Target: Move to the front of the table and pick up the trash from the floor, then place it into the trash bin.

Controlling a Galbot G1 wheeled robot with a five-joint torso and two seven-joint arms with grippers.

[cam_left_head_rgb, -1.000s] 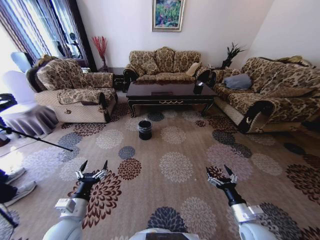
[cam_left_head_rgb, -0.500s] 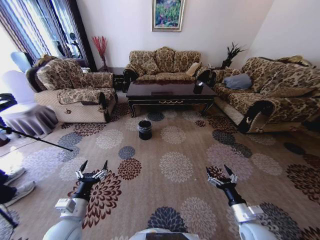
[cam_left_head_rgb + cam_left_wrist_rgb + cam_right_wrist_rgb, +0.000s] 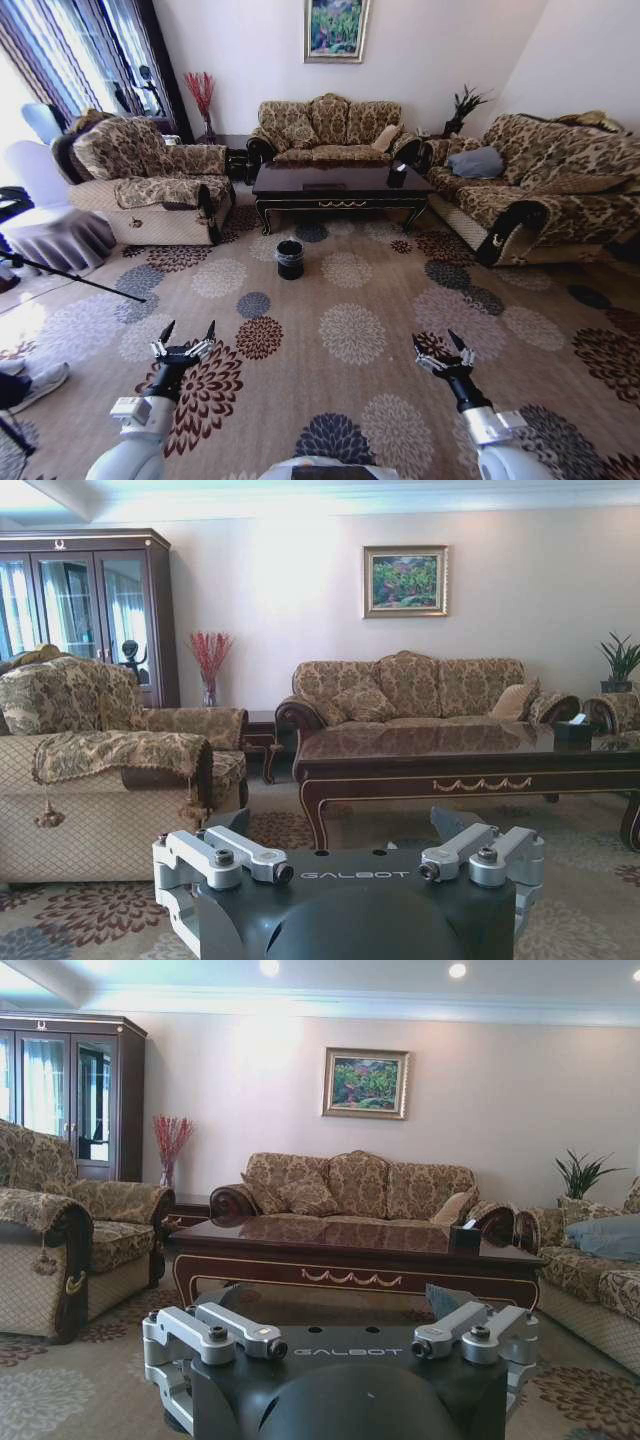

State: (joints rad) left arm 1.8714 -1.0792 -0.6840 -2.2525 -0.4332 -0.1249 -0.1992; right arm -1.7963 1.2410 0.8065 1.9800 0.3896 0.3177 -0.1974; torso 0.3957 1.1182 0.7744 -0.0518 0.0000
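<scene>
The dark glossy table (image 3: 340,185) with gold trim stands far ahead in the middle of the room, and is also seen in both wrist views (image 3: 470,760) (image 3: 350,1250). The small black trash bin (image 3: 290,259) stands on the flowered floor (image 3: 350,330), just before the table's left front corner. I cannot make out any trash on the carpet from here. My left gripper (image 3: 184,338) is held high and open over the carpet at the near left. My right gripper (image 3: 444,350) is open too, at the near right. Neither holds anything.
A patterned armchair (image 3: 150,180) is on the left, a sofa (image 3: 330,125) is behind the table and another sofa (image 3: 540,190) is on the right. A black tissue box (image 3: 397,175) sits on the table. A tripod leg (image 3: 70,275) crosses the carpet at the left. Open carpet lies between me and the table.
</scene>
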